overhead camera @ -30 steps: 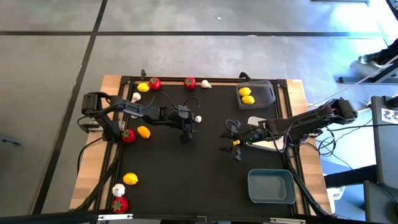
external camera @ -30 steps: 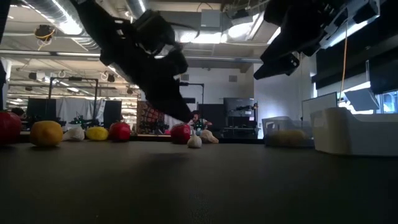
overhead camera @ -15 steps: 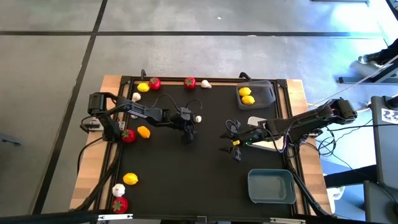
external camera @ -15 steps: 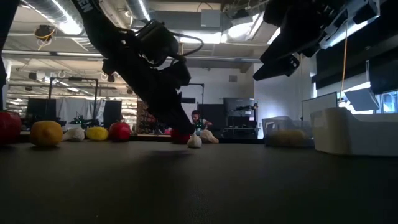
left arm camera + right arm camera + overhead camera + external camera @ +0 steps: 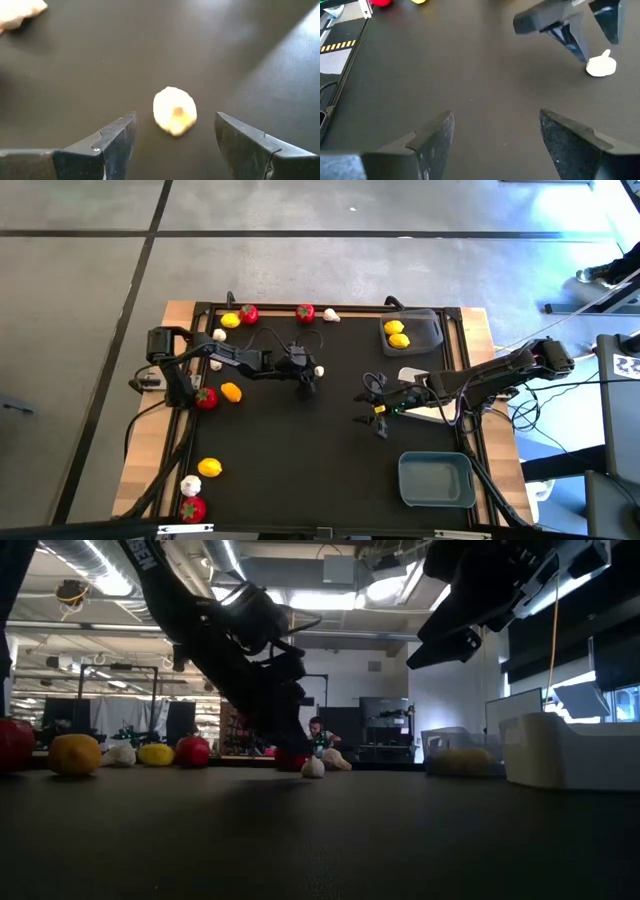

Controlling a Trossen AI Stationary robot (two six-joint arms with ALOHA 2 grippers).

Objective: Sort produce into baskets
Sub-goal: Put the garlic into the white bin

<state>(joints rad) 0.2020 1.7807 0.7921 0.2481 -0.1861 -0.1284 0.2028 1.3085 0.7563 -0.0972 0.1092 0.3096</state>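
Observation:
A small white garlic bulb (image 5: 174, 111) lies on the black mat near the table's middle (image 5: 318, 370). My left gripper (image 5: 175, 137) stands open just short of it, slanting down, one finger to each side and neither touching; it also shows in the high view (image 5: 309, 383). My right gripper (image 5: 372, 411) hangs open above the mat, right of the middle, with nothing between its fingers (image 5: 495, 135). The dark grey basket (image 5: 426, 330) holds two lemons (image 5: 397, 334). The blue-grey basket (image 5: 436, 478) stands at the near right. The white basket (image 5: 412, 375) is largely hidden under the right arm.
More produce lies along the far edge: a lemon (image 5: 230, 320), two red fruits (image 5: 248, 313) (image 5: 305, 311), a garlic bulb (image 5: 331, 315). On the left are a red fruit (image 5: 206, 398), a lemon (image 5: 231, 391) and several pieces at the near corner (image 5: 192, 490).
My left gripper has gone down and toward the garlic bulb, a little toward the table's far and right edges, tipping more steeply; its fingers stay open. The bulb has not moved.

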